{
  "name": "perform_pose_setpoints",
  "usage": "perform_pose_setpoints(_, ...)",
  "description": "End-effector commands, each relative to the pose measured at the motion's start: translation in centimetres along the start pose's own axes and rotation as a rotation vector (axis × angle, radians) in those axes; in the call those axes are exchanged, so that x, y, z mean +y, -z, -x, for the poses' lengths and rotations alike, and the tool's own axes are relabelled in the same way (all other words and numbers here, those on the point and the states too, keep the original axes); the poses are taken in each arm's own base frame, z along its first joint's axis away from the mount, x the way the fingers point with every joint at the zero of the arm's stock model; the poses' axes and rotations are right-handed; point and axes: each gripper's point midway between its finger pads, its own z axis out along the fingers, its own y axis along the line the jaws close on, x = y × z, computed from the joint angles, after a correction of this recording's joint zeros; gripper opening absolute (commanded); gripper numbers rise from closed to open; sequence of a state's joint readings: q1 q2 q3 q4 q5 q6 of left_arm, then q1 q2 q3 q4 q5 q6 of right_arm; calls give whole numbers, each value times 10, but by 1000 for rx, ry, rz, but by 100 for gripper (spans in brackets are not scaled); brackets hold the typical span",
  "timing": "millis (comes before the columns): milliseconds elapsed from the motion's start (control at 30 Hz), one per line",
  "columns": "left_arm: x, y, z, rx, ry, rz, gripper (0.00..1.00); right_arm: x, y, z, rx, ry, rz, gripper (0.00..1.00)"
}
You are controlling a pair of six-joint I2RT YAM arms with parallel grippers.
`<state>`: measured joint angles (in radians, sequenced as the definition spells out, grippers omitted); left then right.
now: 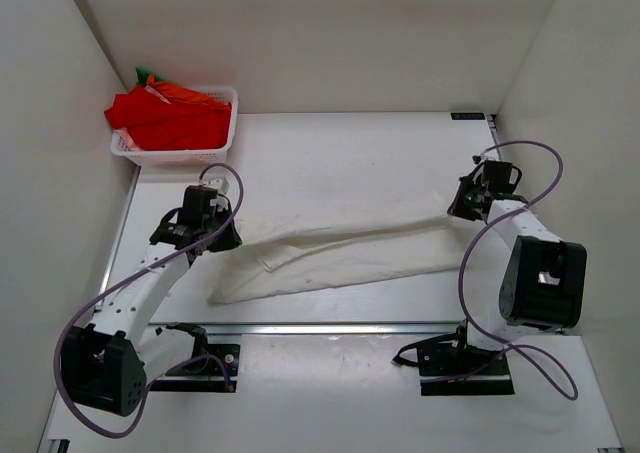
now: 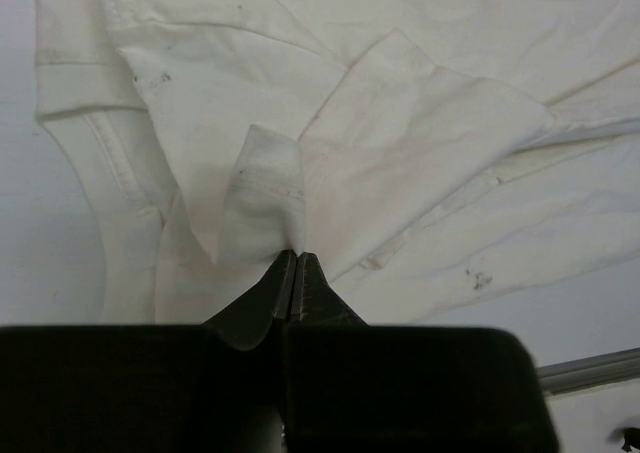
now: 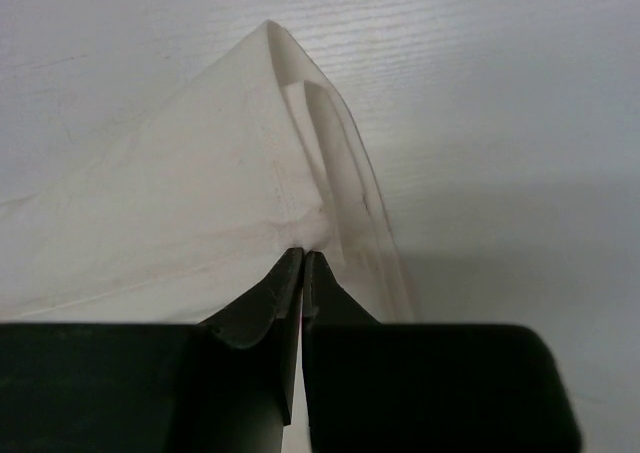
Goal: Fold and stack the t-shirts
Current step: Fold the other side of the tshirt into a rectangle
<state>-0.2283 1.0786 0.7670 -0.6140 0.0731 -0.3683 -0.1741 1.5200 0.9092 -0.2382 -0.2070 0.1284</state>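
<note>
One white table (image 1: 330, 153) carries the big white t-shirt (image 1: 340, 258), stretched across its middle between my arms; red t-shirts (image 1: 170, 123) fill the lattice basket (image 1: 229, 123) far left. My left gripper (image 2: 297, 258) and right gripper (image 3: 303, 256) each clamp tight on one end of the white t-shirt

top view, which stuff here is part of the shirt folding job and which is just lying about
Part of the job:
- white t-shirt, pinched at opposite ends by the left end effector and right end effector
- red t-shirt, with orange cloth and green cloth, in the basket

Just there:
- the basket itself
- table
</note>
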Motion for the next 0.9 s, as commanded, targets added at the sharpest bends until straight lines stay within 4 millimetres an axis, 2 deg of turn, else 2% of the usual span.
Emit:
perform_pose_setpoints(0,-4,6,-6,2,-3,-21,0,-8,8,7,-50,-11,-32,0)
perform_pose_setpoints(67,-5,6,-11,5,0,-25,0,-10,11,1,-38,-26,-36,0)
perform_pose_setpoints(100,1,1,-22,35,20,-15,4,-12,13,-13,16,-39,-62,0)
perform_pose_setpoints(133,-1,2,-21,33,17,-19,5,-11,13,-12,13,-39,-61,0)
perform_pose_setpoints(200,3,1,-24,46,27,-9,8,-15,22,-22,67,-70,-107,0)
perform_pose_setpoints(233,2,1,-25,46,32,-7,12,-18,27,-20,63,-86,-131,6)
perform_pose_setpoints(267,2,3,-23,35,36,-8,20,-19,33,-23,74,-88,-146,23)
perform_pose_setpoints(300,3,3,-26,43,37,-1,24,-18,37,-25,82,-92,-155,44)
perform_pose_setpoints(333,2,6,-18,14,43,-3,30,-17,42,-22,68,-96,-158,52)
perform_pose_setpoints(367,1,7,-14,3,38,-5,35,-15,47,-17,49,-85,-156,68)
perform_pose_setpoints(400,2,9,-12,-5,52,4,36,-13,48,-14,41,-74,-153,73)
perform_pose_setpoints(433,-1,10,-9,-17,45,1,37,-9,51,-9,23,-56,-149,73)
perform_pose_setpoints(533,-9,7,-4,-13,23,-13,36,16,50,16,-62,-23,-33,59)
perform_pose_setpoints(600,-15,-5,-9,24,2,-7,32,26,40,23,-69,-3,8,46)
perform_pose_setpoints(667,-14,-15,-9,32,10,20,29,40,28,28,-54,28,41,43)
perform_pose_setpoints(767,-17,-35,-18,79,30,40,26,48,4,23,13,48,51,41)
perform_pose_setpoints(800,-11,-44,-19,87,30,80,24,53,-4,24,32,58,69,40)
perform_pose_setpoints(867,-5,-59,-21,112,42,128,23,55,-17,13,95,43,70,38)
